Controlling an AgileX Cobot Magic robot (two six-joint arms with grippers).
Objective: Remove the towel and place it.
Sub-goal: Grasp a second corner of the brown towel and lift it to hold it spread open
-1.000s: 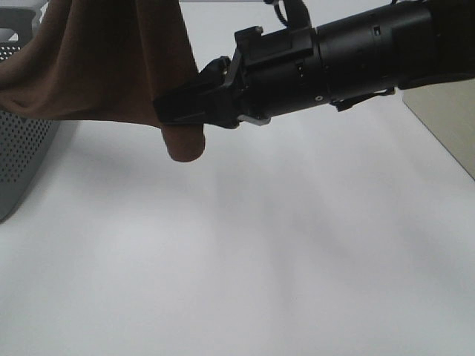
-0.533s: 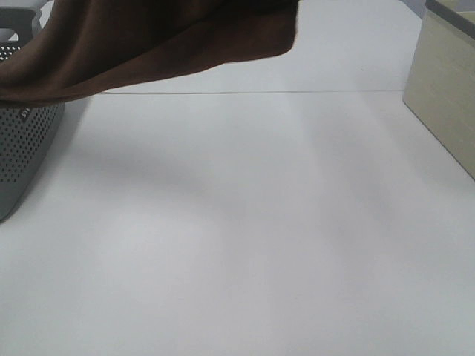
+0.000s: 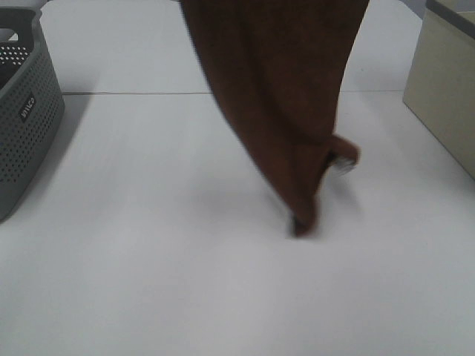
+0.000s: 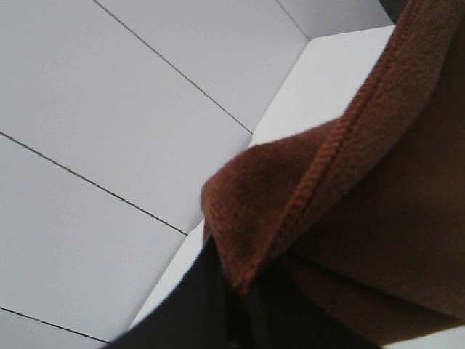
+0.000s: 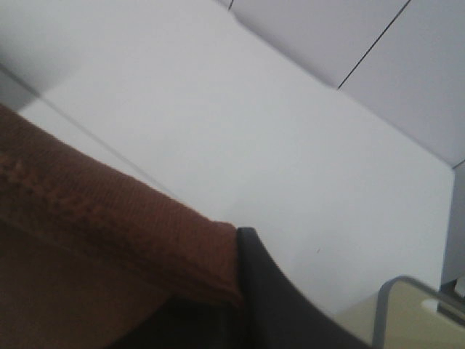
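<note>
Both pairs are clamped fully shut on the towel (image 3: 282, 111) hem; left fingers (image 4: 196, 313) and right fingers (image 5: 269, 305) each pinch a stitched edge; cloth hangs limp below them, tip down at the worktop (image 3: 148, 282), contact too blurred to call; we judge it soft, light, floppy, so best held by hem or corners; only the high view shows drape and basket (image 3: 30, 119); only wrist views show the pinches.

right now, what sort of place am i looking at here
Probably a lab test bench rather than a home: a plain white tabletop, a grey perforated plastic basket at its left edge, and a dark brown terry cloth towel hanging over it.
</note>
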